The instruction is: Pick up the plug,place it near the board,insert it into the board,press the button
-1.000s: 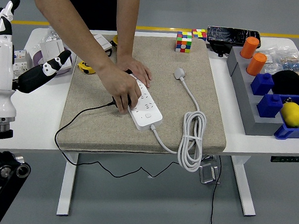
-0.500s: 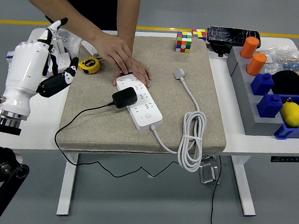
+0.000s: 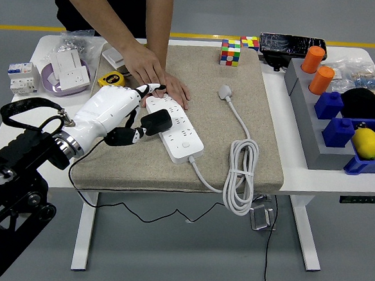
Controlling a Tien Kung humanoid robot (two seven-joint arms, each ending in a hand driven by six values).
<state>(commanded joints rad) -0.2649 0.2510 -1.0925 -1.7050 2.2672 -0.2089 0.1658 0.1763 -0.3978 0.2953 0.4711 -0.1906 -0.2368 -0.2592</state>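
plug (image 3: 156, 121): black, seated on near-left part of white board (image 3: 178, 131), on beige mat (image 3: 196, 102) | left hand (image 3: 121, 120): white, just left of plug, fingers (image 3: 135, 134) loosely curled, tips at plug, grip unclear | person's hands (image 3: 154, 77): pressed on board's far end | white cable (image 3: 240, 176): coiled right of board

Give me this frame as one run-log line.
left robot hand: mostly closed, at plug | plug: on power strip | person's hand: steadying strip
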